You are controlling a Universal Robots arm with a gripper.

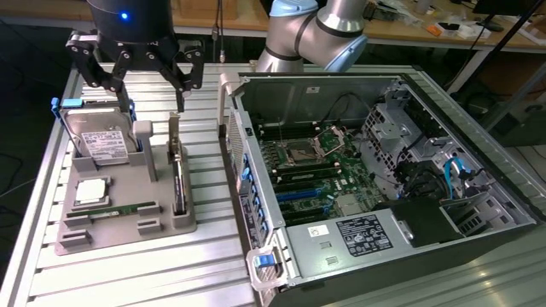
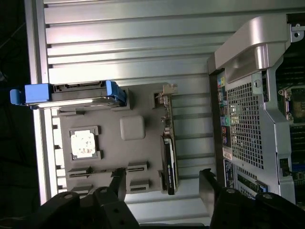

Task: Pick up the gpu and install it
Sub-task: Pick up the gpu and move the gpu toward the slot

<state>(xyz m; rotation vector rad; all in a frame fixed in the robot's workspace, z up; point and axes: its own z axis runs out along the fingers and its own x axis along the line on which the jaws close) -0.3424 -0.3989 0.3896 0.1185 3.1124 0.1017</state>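
Zero steps done. Hovering, black two-finger gripper spread wide, right above the thin dark gpu card with silver bracket, standing on edge in the grey plastic holder tray. Not gripped, not lifted, not yet in the open metal computer case alongside.

The exterior view looks down from high up at the bench and the open computer. The wrist view looks straight down, close above the gray tray. Both see the tray and computer.
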